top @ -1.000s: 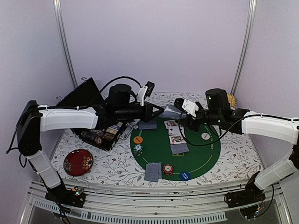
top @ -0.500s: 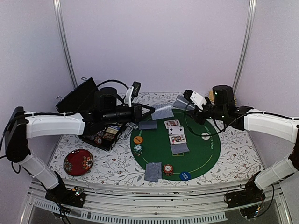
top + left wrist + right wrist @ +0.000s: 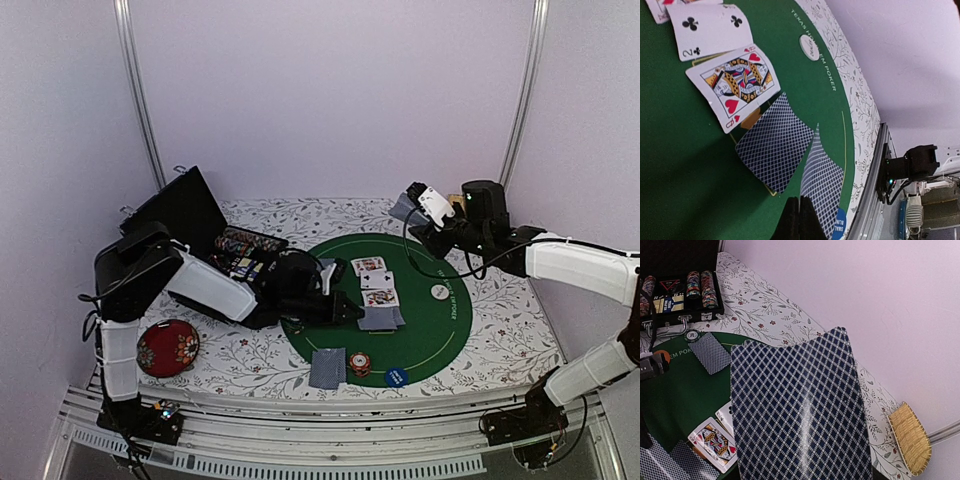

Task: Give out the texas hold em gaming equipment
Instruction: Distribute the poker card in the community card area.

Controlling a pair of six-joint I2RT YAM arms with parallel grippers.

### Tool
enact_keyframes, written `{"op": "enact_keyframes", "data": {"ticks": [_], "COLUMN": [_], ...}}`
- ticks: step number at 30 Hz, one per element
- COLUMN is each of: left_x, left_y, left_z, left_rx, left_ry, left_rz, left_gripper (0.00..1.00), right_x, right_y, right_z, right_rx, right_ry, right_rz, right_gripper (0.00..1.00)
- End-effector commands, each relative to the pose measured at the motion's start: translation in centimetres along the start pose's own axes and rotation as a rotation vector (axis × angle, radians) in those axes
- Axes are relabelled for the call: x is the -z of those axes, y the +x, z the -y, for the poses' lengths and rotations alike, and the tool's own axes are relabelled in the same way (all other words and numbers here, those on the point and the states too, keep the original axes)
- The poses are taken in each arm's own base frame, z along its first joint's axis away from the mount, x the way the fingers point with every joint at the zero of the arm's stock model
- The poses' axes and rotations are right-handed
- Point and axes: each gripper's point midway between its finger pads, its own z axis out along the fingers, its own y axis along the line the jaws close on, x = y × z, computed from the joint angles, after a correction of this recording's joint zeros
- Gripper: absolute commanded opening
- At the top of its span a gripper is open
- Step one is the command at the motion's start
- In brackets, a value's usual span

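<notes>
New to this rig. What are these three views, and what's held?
Two robot arms with two-finger grippers share a table. The overhead view looks from behind them; the other two come from wrist cameras. On the green poker mat lie face-up cards like the queen of hearts, a chip stack and a blue disc. An open chip case sits left. The left gripper is shut on a tilted card low at the mat; the right gripper holds a raised card, back to its camera.

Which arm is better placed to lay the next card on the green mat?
Left. The left gripper is low over the green mat, jaws shut on a face-down card beside the laid cards. The right gripper holds the deck raised at the mat's far edge.
</notes>
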Motion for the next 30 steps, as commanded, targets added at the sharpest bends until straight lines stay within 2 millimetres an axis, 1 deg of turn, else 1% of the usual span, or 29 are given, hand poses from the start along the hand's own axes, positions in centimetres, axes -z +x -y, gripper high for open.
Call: {"op": "enact_keyframes", "data": {"ticks": [1,3,7,11,13,16,18,21,23,25,27,30], "left_x": [-1.5,-2.1,-3.2,-3.4,-3.8,-4.3,-4.3,-4.3,-4.2,-4.1,-4.5,-4.9], "left_y": [-0.4,0.6,2.3,2.7,3.1,3.8,4.2,4.9,5.1,5.0,5.0,5.7], "left_z": [2.5,2.3,3.1,2.6,2.3,2.1,2.2,1.7,1.1,0.9,1.0,0.4], "left_rx": [0.035,0.051,0.039,0.068,0.083,0.106,0.116,0.144,0.163,0.166,0.161,0.183], "left_ry": [0.037,0.015,-0.003,-0.019,-0.023,-0.023,-0.023,-0.042,-0.069,-0.079,-0.078,-0.101], "left_rz": [0.05,0.054,0.051,0.045,0.022,-0.015,-0.025,-0.039,-0.037,-0.035,-0.05,-0.079], "left_gripper": [0.0,0.0,0.0,0.0,0.0,0.0,0.0,0.0,0.0,0.0,0.0,0.0], "right_x": [1.2,1.5,2.2,2.8,3.0,3.0,2.9,2.8,2.7,2.7,2.7,2.5], "right_y": [-0.3,-0.1,-0.1,-0.2,-0.2,-0.1,0.0,0.0,0.0,-0.1,-0.4,-0.5], "right_z": [0.7,0.4,0.2,-0.1,-0.2,-0.2,-0.3,-0.5,-0.6,-0.5,-0.4,-0.4], "right_rx": [-0.021,-0.024,-0.027,-0.024,-0.021,-0.016,-0.015,-0.015,-0.014,-0.006,0.003,0.01], "right_ry": [0.032,0.023,0.012,-0.007,-0.008,-0.008,-0.015,-0.025,-0.028,-0.026,-0.023,-0.026], "right_rz": [0.029,0.029,0.033,0.046,0.048,0.045,0.044,0.043,0.041,0.042,0.048,0.045], "right_gripper": [0.45,0.45,0.45,0.45,0.45,0.45,0.45,0.45,0.45,0.45,0.45,0.45]}}
